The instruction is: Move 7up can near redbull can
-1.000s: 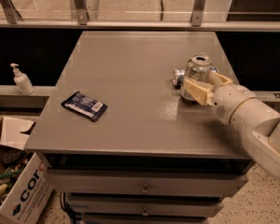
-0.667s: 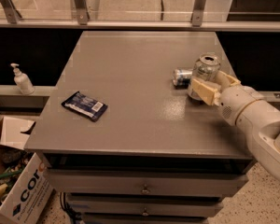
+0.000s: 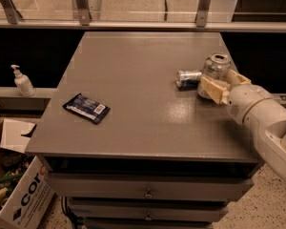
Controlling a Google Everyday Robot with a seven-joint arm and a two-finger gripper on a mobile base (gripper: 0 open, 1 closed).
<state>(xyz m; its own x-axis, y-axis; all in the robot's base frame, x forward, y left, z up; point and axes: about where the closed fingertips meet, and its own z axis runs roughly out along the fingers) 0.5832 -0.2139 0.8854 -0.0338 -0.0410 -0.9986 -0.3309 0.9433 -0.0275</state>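
Note:
The 7up can (image 3: 215,65), silver-white and upright, stands near the right edge of the grey table (image 3: 133,70). My gripper (image 3: 220,81) reaches in from the right with its cream fingers (image 3: 213,89) on either side of the can's lower body, shut on it. The redbull can (image 3: 188,76), slim and silver-blue, lies on its side just left of the 7up can, almost touching it. The lower part of the 7up can is hidden by the fingers.
A dark blue snack bag (image 3: 86,108) lies on the table's front left. A sanitizer bottle (image 3: 22,81) stands on a ledge at the left. A cardboard box (image 3: 16,194) sits on the floor at the lower left. Drawers (image 3: 145,191) are below the tabletop.
My gripper and the 7up can have shifted together to the right and slightly back. The redbull can stays next to it, about in place. The snack bag has not moved.

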